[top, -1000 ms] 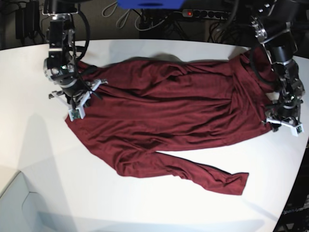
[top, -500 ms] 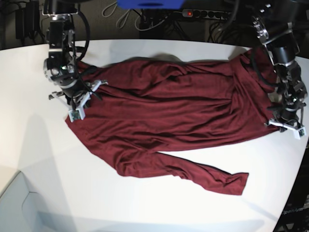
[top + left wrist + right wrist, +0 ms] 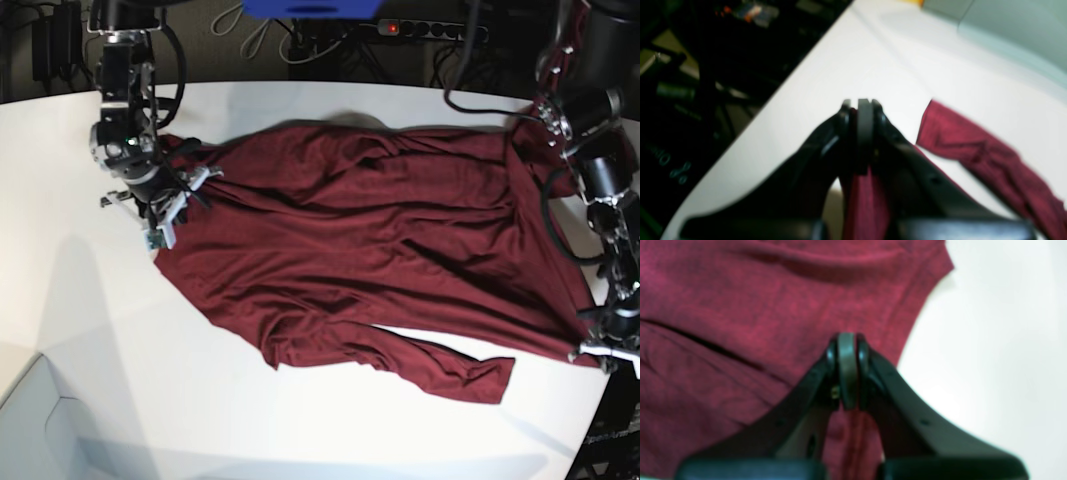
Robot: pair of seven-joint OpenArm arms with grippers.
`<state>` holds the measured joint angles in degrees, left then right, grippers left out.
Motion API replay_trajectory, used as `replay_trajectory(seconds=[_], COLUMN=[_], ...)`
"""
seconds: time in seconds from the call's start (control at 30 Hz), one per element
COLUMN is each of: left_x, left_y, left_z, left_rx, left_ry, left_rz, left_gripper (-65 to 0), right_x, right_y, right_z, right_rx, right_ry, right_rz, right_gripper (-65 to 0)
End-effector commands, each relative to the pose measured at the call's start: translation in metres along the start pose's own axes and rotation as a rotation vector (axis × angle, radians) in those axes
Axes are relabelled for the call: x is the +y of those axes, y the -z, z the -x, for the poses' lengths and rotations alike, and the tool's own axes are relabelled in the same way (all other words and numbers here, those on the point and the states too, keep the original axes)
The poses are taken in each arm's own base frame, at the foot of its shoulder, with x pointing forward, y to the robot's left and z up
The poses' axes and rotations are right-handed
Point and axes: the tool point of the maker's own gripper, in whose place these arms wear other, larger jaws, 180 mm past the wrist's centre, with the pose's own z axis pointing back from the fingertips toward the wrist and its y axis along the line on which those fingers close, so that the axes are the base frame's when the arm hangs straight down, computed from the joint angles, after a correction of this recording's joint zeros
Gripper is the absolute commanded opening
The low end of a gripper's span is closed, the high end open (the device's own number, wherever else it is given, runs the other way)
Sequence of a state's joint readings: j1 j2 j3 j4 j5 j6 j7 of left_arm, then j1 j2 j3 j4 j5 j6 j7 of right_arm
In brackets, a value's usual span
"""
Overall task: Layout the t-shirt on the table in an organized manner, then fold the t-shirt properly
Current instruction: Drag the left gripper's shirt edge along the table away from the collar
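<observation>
T-shirt [image 3: 370, 250] lies rumpled across the table [image 3: 80, 330], held only by the left gripper. Left gripper [image 3: 607, 352] is clamped on a corner of fabric near the table's curved edge; one sleeve [image 3: 987, 156] lies just beside it. Right gripper [image 3: 165, 222] is shut but empty above the fabric near its edge.

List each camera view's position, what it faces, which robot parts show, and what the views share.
Base: overhead, facing down on the white table and maroon t-shirt; both arms show, right gripper and left gripper.
Left wrist: behind the shut left gripper, facing the table edge and a sleeve.
Right wrist: behind the shut right gripper, facing the t-shirt's edge.
Shared: t-shirt and table appear in all.
</observation>
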<state>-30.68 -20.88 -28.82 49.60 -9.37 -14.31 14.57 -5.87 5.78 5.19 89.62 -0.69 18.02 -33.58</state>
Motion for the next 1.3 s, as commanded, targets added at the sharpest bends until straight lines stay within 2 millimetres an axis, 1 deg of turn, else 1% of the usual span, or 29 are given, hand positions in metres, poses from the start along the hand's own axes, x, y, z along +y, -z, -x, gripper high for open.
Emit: replay_trajectory(seconds=[0.0, 0.03, 0.1, 0.17, 0.2, 0.27, 0.3, 0.33, 0.47, 0.5, 0.57, 0.6, 0.63, 0.83, 0.9, 0.97, 1.07, 1.17, 1.27], left_x=[-0.01, -0.02, -0.04, -0.054, -0.06, -0.081, -0.088, -0.091, -0.097, -0.096, -0.094, -0.093, -0.091, -0.091, -0.091, -0.09, -0.091, -0.091, -0.09], left_y=[0.006, 0.011, 0.02, 0.028, 0.031, 0.038, 0.04, 0.041, 0.041, 0.041, 0.042, 0.042, 0.042, 0.042, 0.042, 0.042, 0.042, 0.042, 0.042], left_z=[-0.031, -0.037, -0.036, -0.039, -0.043, -0.055, -0.062, -0.071, -0.102, -0.111, -0.12, -0.12, -0.121, -0.118, -0.116, -0.111, -0.107, -0.099, -0.091], left_rx=[-0.067, -0.069, -0.051, -0.037, -0.037, -0.048, -0.058, -0.073, -0.129, -0.142, -0.153, -0.153, -0.153, -0.148, -0.145, -0.137, -0.13, -0.117, -0.104], left_ry=[0.013, 0.026, 0.043, 0.045, 0.046, 0.029, 0.021, 0.017, 0.012, 0.011, 0.008, 0.009, 0.015, 0.018, 0.018, 0.02, 0.019, 0.02, 0.023], left_rz=[0.021, 0.041, 0.076, 0.101, 0.109, 0.14, 0.149, 0.153, 0.162, 0.16, 0.156, 0.155, 0.152, 0.151, 0.151, 0.149, 0.151, 0.151, 0.15], left_gripper=[-64.7, -64.7, -64.7, -64.7, -64.7, -64.7, -64.7, -64.7, -64.7, -64.7, -64.7, -64.7, -64.7, -64.7, -64.7, -64.7, -64.7, -64.7, -64.7], right_x=[-0.008, -0.01, -0.01, -0.012, -0.013, -0.014, -0.015, -0.016, -0.031, -0.034, -0.043, -0.046, -0.049, -0.059, -0.062, -0.056, -0.054, -0.039, -0.035], right_y=[-0.003, -0.003, -0.003, -0.003, -0.002, -0.002, -0.002, -0.002, 0.0, 0.002, 0.007, 0.01, 0.013, 0.032, 0.037, 0.045, 0.059, 0.075, 0.085], right_z=[-0.016, -0.016, -0.016, -0.02, -0.022, -0.023, -0.024, -0.026, -0.039, -0.041, -0.049, -0.052, -0.056, -0.095, -0.109, -0.123, -0.13, -0.13, -0.127], right_rx=[-0.05, -0.049, -0.05, -0.057, -0.062, -0.064, -0.065, -0.068, -0.086, -0.087, -0.089, -0.091, -0.094, -0.138, -0.151, -0.162, -0.142, -0.108, -0.08], right_ry=[-0.011, -0.015, -0.015, -0.019, -0.019, -0.02, -0.02, -0.021, -0.042, -0.044, -0.049, -0.047, -0.047, -0.02, -0.011, 0.013, 0.039, 0.073, 0.089], right_rz=[0.015, 0.018, 0.018, 0.022, 0.023, 0.026, 0.028, 0.029, 0.053, 0.057, 0.068, 0.072, 0.075, 0.077, 0.078, 0.06, 0.042, 0.002, -0.015], right_gripper=[-65.0, -65.0, -65.0, -65.0, -65.0, -65.0, -65.0, -65.0, -65.0, -65.0, -65.0, -64.8, -63.3, -50.1, -48.1, -47.3, -47.2, -47.2, -47.2])
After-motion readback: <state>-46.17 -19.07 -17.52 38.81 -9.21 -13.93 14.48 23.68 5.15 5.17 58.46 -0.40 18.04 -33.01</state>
